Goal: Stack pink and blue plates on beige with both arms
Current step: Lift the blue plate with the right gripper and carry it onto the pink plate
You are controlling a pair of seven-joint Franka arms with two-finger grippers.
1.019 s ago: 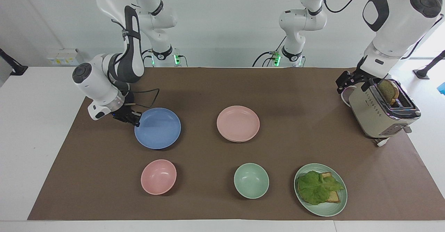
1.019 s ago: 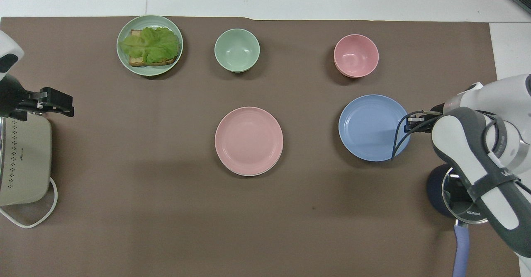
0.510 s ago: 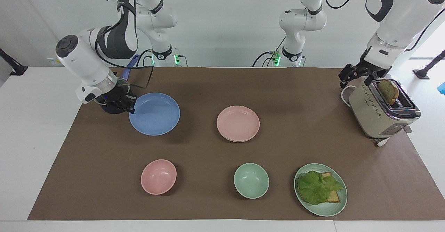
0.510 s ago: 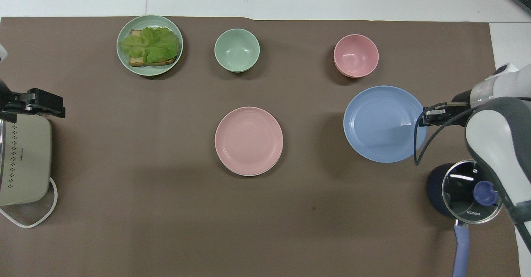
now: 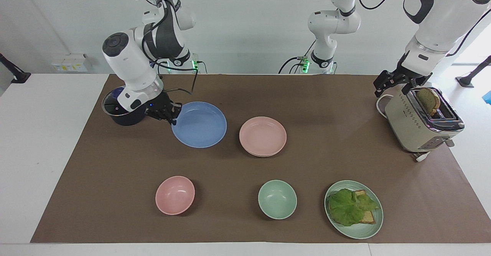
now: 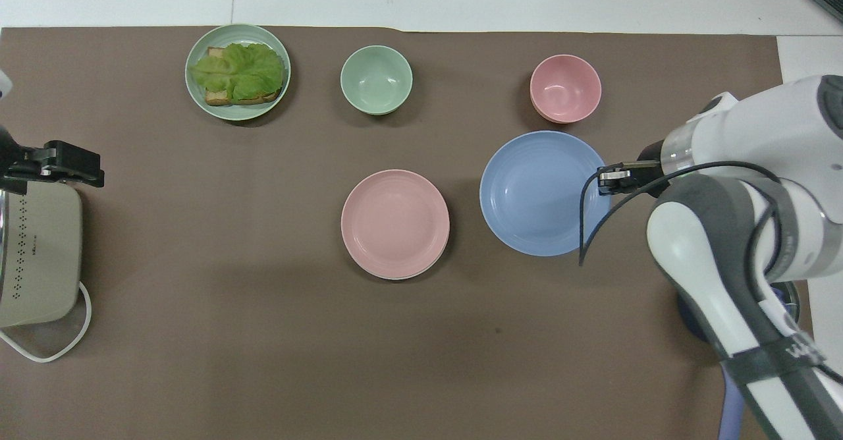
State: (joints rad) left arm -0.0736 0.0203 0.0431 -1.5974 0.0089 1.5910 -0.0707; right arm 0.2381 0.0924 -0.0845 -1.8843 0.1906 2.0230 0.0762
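My right gripper [image 5: 172, 118] [image 6: 604, 180] is shut on the rim of the blue plate [image 5: 199, 125] [image 6: 541, 193] and holds it well above the mat, beside the pink plate [image 5: 262, 135] [image 6: 395, 222]. The pink plate rests in the middle of the mat on the beige plate [image 5: 263, 156] [image 6: 395, 277], of which only a pale edge shows underneath. My left gripper [image 5: 396, 84] [image 6: 78, 163] waits open over the toaster [image 5: 420, 127] [image 6: 36, 255], holding nothing.
A dark pot [image 5: 122, 112] with a glass lid stands at the right arm's end. Farther from the robots sit a pink bowl [image 5: 175, 194] [image 6: 565, 88], a green bowl [image 5: 277, 199] [image 6: 376, 79], and a green plate [image 5: 355, 231] [image 6: 194, 94] with lettuce and bread. Bread sticks out of the toaster.
My right gripper has lifted the blue plate off the mat and carried it toward the pink plate. My left gripper rose a little over the toaster, then stayed still.
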